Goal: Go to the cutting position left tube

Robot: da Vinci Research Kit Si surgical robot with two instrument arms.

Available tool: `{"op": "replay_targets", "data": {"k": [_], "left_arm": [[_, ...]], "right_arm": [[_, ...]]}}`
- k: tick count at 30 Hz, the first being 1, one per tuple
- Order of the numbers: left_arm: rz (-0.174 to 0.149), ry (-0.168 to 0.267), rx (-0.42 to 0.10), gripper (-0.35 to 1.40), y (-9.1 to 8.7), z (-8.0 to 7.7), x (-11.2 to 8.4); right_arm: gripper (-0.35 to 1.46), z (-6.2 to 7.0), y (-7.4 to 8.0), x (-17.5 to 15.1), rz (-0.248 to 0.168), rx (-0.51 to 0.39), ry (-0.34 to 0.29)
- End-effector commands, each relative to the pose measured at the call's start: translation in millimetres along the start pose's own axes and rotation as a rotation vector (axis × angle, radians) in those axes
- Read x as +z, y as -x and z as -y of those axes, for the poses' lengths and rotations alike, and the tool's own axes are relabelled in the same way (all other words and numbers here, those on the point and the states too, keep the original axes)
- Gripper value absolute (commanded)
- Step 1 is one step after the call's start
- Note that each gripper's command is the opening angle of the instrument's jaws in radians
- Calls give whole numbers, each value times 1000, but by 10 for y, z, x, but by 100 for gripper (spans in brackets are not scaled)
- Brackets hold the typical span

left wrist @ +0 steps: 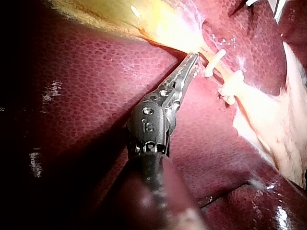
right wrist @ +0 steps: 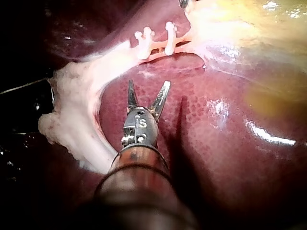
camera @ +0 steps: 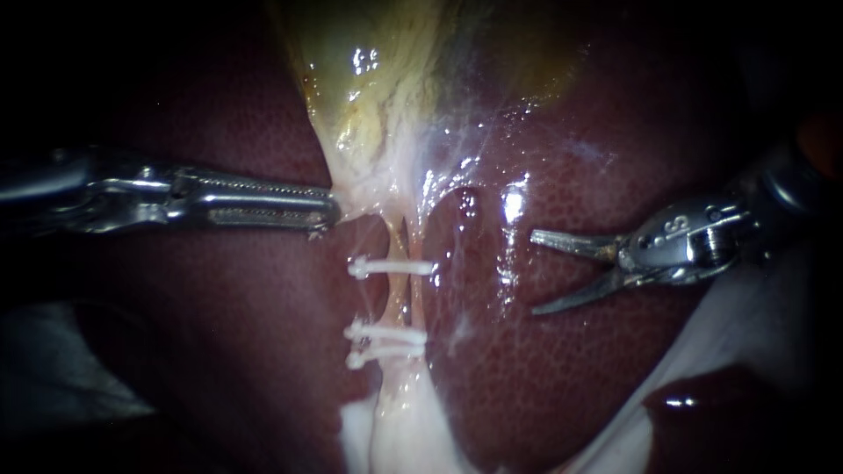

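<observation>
Right instrument: my slim steel right instrument (camera: pixel 534 273) has its two thin pointed jaws spread wide, gripping nothing, over the dark red mottled liver (camera: pixel 571 377).
Left instrument: my steel left instrument (camera: pixel 334 209) has its long serrated jaws clamped on the pale lower edge of the yellow-green, glistening gallbladder (camera: pixel 378 79).
Tube: the thin pale-orange tube (camera: pixel 399 294) lies between my instruments, nearer the left, crossed by white plastic clips (camera: pixel 391 266), one above and two below.
Right wrist view: the spread jaws point at the clipped stretch, still apart from it.
Left wrist view: my jaw tips sit just beside the nearest clip.
</observation>
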Motion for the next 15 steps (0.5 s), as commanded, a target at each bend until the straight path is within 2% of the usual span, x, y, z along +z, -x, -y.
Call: {"op": "replay_targets", "data": {"k": [1, 5, 8, 11, 15], "left_arm": [[1, 1, -1, -35, -1, 1, -2], [4, 13, -5, -35, -10, -1, -19], [2, 0, -12, -35, -22, -5, -43], [-20, -8, -21, -35, -34, -10, -66], [-26, -12, -13, -35, -39, -14, -77]], "right_arm": [[144, 0, 0, 0, 0, 0, 0], [144, 0, 0, 0, 0, 0, 0], [144, 0, 0, 0, 0, 0, 0], [144, 0, 0, 0, 0, 0, -3], [144, 2, -3, 6, -15, 1, -30]]}}
